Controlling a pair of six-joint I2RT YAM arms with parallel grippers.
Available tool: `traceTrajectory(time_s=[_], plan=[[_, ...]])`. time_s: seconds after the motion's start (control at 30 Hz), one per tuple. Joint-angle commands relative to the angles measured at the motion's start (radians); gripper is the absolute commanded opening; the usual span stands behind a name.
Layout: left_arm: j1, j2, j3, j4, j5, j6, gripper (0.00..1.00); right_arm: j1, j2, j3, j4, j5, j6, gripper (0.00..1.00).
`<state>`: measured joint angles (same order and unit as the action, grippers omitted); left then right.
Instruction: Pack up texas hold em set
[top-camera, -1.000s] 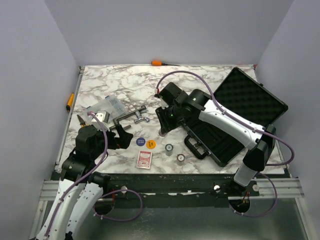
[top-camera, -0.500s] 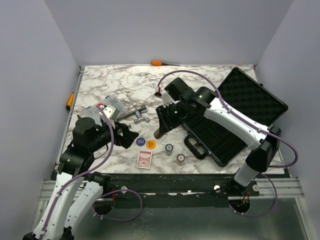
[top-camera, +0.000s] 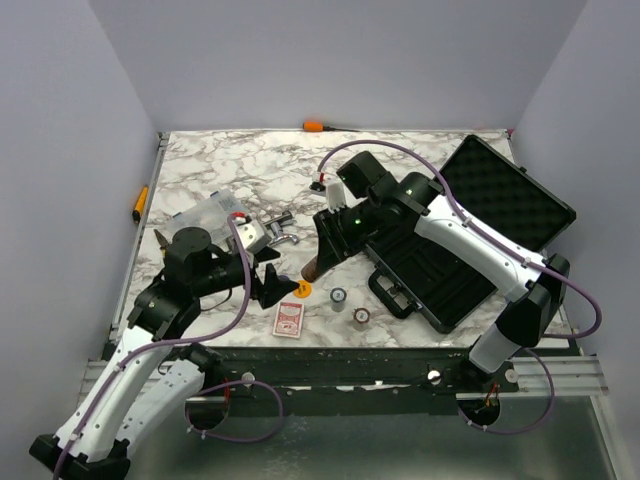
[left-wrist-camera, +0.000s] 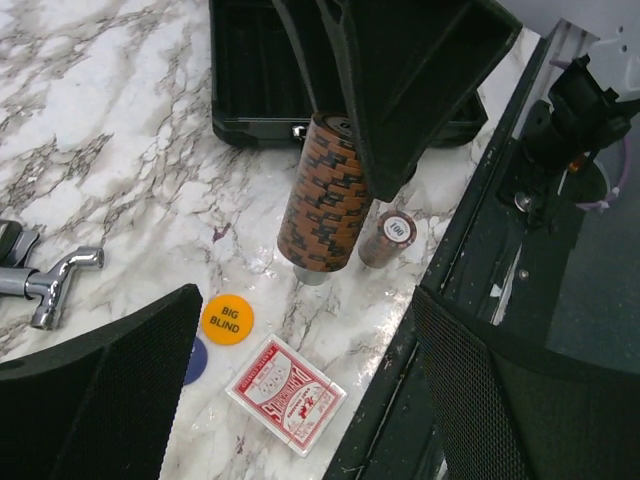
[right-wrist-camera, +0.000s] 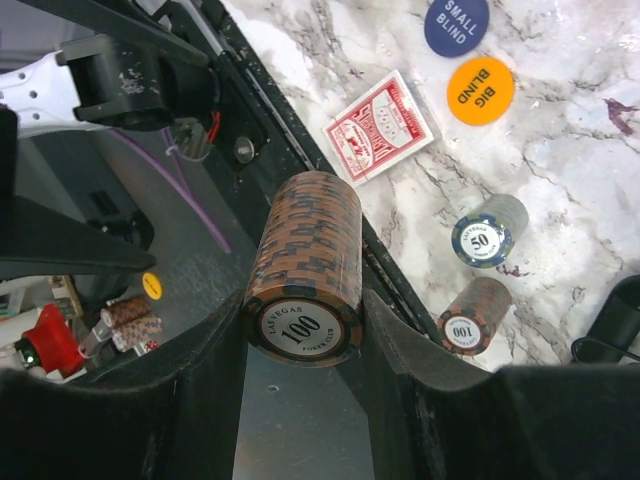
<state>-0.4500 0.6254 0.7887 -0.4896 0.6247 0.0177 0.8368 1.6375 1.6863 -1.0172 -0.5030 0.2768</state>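
Top external view shows packing at an early stage. The black case (top-camera: 450, 285) lies open, lid back, and I see nothing loaded in the part of its tray that shows.

1. Right gripper (top-camera: 322, 258): clamped on a tall chip stack (right-wrist-camera: 305, 265), marked 100, held above the table just left of the case. I judge this to be on its way to the left gripper.
2. Left gripper (top-camera: 275, 285): jaws spread wide, carrying nothing, further left of the case.
3. Not yet packed, all on the table left of the case's near corner: card deck (top-camera: 288, 319), orange disc (top-camera: 302, 288), blue disc (right-wrist-camera: 456, 24), a short 50 stack (top-camera: 338, 296) and a short 100 stack (top-camera: 361, 315).

Surface: a white marble-patterned table (top-camera: 250, 165), flat and glossy. A metal tap (top-camera: 265, 232) and a clear box (top-camera: 215, 212) sit well left of the case. Plain pale walls enclose the table on three sides.
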Motion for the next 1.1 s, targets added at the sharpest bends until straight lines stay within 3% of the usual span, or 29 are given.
traceTrajectory(time_s=[0.0,0.3,0.83,1.07], plan=[[-0.072,0.04,0.003,0.039,-0.005,0.079,0.85,0.004,-0.051,-0.01,0.058,-0.122,-0.008,0.01],[-0.167,0.069,-0.017,0.067,-0.059,0.117,0.84,0.005,-0.06,-0.026,0.072,-0.178,-0.003,0.01],[-0.225,0.129,-0.023,0.124,-0.038,0.136,0.81,0.005,-0.098,-0.08,0.085,-0.211,0.0,0.01],[-0.244,0.175,-0.036,0.153,-0.054,0.126,0.73,0.005,-0.103,-0.101,0.103,-0.259,0.007,0.01]])
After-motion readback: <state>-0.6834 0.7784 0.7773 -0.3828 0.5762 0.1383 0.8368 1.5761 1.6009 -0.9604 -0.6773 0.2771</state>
